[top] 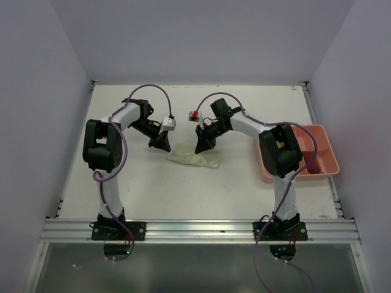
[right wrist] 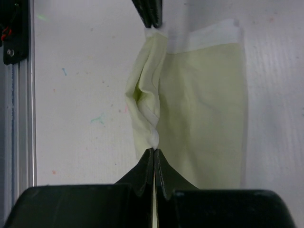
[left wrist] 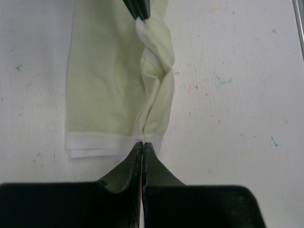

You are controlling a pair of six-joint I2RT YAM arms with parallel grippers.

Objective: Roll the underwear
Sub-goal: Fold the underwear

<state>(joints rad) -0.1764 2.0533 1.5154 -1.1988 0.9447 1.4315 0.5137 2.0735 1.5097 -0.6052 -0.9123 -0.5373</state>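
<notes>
A pale yellow-green underwear (top: 194,157) with a white waistband lies flat at mid-table. My left gripper (top: 160,144) is shut on its left end, pinching the white band (left wrist: 142,141). My right gripper (top: 201,146) is shut on the opposite end of the same raised, twisted fold (right wrist: 154,149). The garment (left wrist: 109,85) spreads flat to the left in the left wrist view, and to the right in the right wrist view (right wrist: 204,109). A dark red garment (top: 310,166) lies in the tray. A yellowish garment is also in the tray, partly behind the right arm.
A salmon-pink compartment tray (top: 327,152) stands at the right edge of the table, partly behind the right arm. White walls close off the back and both sides. A metal rail (top: 195,229) runs along the near edge.
</notes>
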